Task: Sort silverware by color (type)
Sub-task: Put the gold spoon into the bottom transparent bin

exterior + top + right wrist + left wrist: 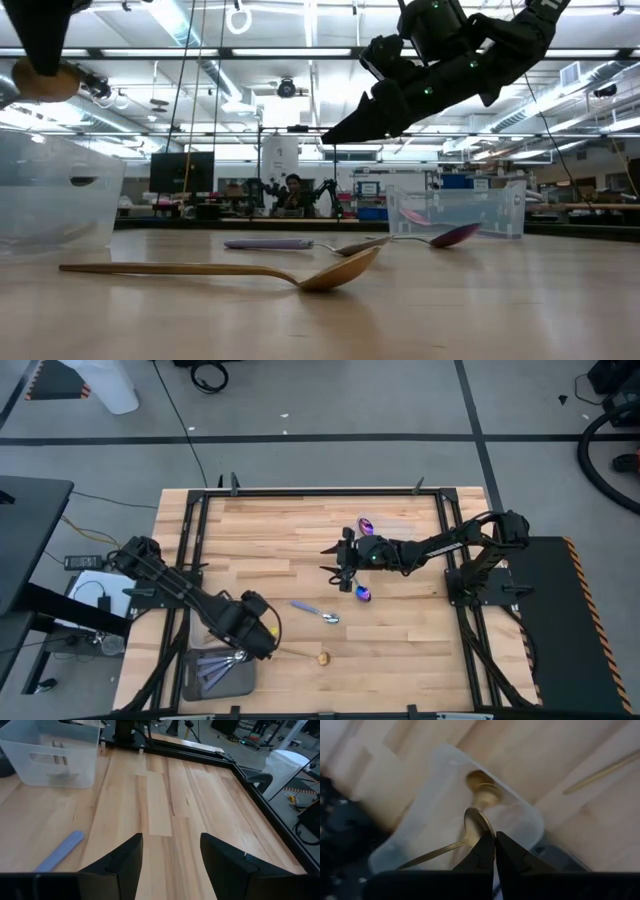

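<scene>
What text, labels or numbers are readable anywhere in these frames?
None readable.
Monitors in the room behind the table: any on-screen text is too small to read.
Bins, spoons and arms: no labels visible.

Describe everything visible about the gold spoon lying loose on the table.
The gold spoon is a slim, shiny metal piece in one gold colour, with a long thin handle and a small oval bowl. It lies flat on the wooden table, near the front edge, handle pointing toward the clear container at the front left. In the low view its bowl rests on the wood and the neck arches up slightly. Nothing touches it; the left gripper is beside it, over the container.
</scene>
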{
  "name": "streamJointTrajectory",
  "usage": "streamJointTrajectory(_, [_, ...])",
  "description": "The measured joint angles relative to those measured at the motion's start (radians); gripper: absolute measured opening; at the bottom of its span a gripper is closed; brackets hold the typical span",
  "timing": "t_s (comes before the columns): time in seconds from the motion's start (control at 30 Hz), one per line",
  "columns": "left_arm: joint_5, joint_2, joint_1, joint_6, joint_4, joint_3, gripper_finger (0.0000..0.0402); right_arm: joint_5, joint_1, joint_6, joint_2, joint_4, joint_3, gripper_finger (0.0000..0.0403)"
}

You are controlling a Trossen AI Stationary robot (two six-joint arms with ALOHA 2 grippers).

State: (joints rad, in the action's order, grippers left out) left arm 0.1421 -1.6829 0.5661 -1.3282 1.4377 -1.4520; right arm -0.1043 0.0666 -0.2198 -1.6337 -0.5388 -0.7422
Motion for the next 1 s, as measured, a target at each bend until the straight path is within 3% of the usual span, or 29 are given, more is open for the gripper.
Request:
streamJointTrajectory(0.47, [0.004,-0.001,0.067,-0.04,-0.111,0.152,0.0011,0.025,-0.006,0.007,0.0,-0.014,0.0,0.0208])
streamJointTrajectory(0.73, [-0.014,-0.002,0.046,-0.021,-0.314,0.272,0.0011,0.032,-0.008,0.022,0.0,-0.009,0.0,0.0208])
streamJointTrajectory(1.0, [-0.053,-0.002,0.01,-0.017,-0.365,0.327,0.0012,0.05,-0.031,0.037,0.0,0.001,0.0,0.0208])
